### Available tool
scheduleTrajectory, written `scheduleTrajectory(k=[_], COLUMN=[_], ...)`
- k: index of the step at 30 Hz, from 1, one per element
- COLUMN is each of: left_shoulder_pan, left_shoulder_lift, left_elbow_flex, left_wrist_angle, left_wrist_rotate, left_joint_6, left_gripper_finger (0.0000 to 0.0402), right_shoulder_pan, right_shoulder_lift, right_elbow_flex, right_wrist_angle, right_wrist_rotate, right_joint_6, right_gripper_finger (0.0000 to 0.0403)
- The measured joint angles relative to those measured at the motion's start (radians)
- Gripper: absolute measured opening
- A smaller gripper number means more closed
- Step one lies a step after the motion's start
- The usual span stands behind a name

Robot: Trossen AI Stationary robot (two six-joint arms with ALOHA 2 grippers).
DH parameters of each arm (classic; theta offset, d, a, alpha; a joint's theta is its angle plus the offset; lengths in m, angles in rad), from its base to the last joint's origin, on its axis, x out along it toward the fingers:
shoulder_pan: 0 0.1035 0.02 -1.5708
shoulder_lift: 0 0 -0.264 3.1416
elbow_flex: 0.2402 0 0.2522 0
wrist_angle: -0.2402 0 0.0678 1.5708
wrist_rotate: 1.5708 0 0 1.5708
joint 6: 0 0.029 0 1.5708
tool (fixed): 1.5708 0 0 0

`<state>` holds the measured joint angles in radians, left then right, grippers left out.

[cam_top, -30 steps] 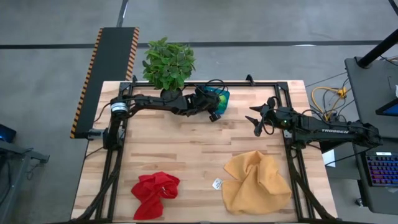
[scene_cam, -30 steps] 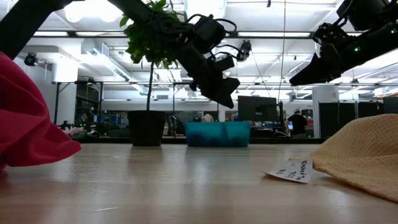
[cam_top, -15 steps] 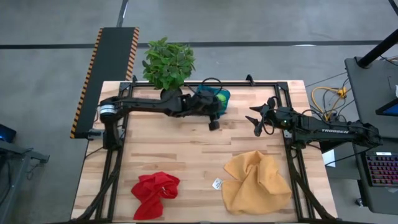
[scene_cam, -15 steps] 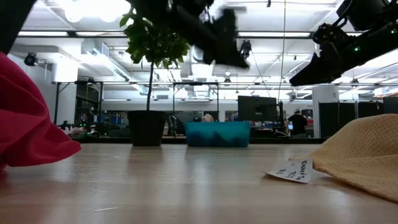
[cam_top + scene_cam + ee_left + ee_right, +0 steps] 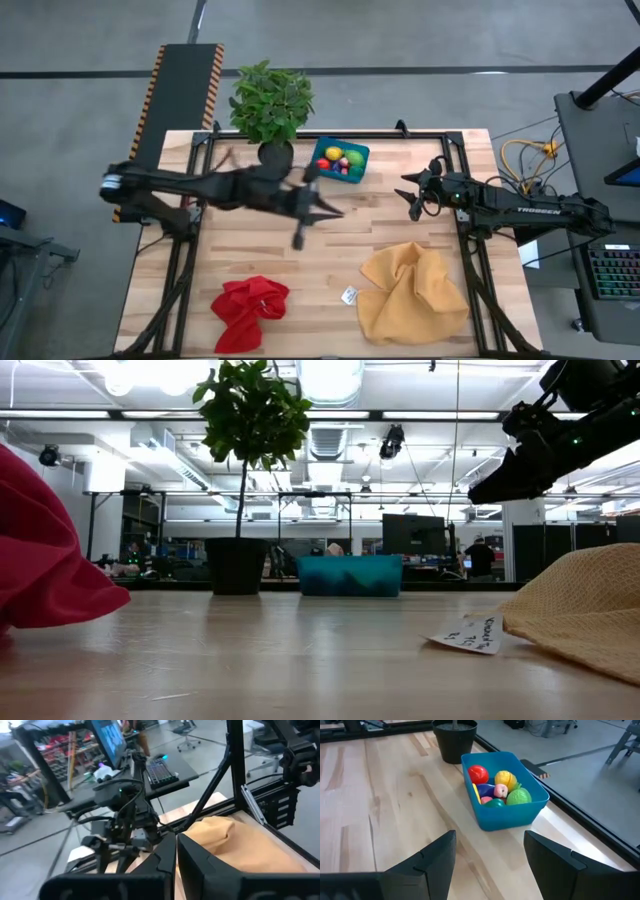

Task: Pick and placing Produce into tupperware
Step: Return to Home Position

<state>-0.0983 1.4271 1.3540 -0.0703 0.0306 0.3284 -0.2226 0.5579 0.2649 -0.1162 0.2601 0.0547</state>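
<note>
The teal tupperware (image 5: 340, 158) (image 5: 502, 790) (image 5: 350, 575) stands on the table's far side, next to the plant pot. The produce lies inside it: a red piece (image 5: 478, 773), a yellow one (image 5: 503, 777), a green one (image 5: 519, 796) and small pink and purple bits. My left gripper (image 5: 322, 210) (image 5: 176, 857) hovers shut and empty over the table's middle, nearer than the tub. It is blurred in the high view. My right gripper (image 5: 408, 193) (image 5: 490, 860) waits open to the tub's right, pointing at it and touching nothing.
A potted plant (image 5: 270, 105) stands just left of the tub. A red cloth (image 5: 250, 310), a mustard-yellow cloth (image 5: 412, 295) and a small white tag (image 5: 349, 295) lie near the front edge. Bare wood (image 5: 300, 260) stretches between them and the tub.
My left gripper has drawn back from over the tub toward the table's middle and near side. It has risen out of the top of the low view and tipped from pointing down to about level. The tub and the produce in it have stayed put.
</note>
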Motion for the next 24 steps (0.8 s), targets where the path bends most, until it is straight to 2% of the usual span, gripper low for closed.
scheduleTrajectory(k=[8, 13, 19, 24], left_shoulder_pan=[-0.116, -0.183, -0.203, -0.18], left_shoulder_lift=[-0.342, -0.595, -0.874, -0.999], left_elbow_flex=[-0.324, -0.545, -0.738, -0.852], left_wrist_angle=[-0.014, -0.019, 0.014, 0.053], left_wrist_rotate=[-0.231, -0.261, -0.277, -0.302], left_joint_6=[-0.034, -0.109, -0.106, -0.015], left_gripper_finger=[0.0001, 0.0001, 0.0001, 0.0001], right_shoulder_pan=[0.0, 0.0, 0.0, 0.0], right_shoulder_lift=[-0.001, -0.001, -0.001, -0.001], right_elbow_flex=[0.0, -0.001, -0.001, -0.001], right_wrist_angle=[0.0, 0.001, 0.004, 0.028], right_wrist_rotate=[-0.005, -0.005, -0.005, -0.005], right_joint_6=[-0.002, -0.002, -0.003, -0.003], right_gripper_finger=[0.0226, 0.0226, 0.0226, 0.0226])
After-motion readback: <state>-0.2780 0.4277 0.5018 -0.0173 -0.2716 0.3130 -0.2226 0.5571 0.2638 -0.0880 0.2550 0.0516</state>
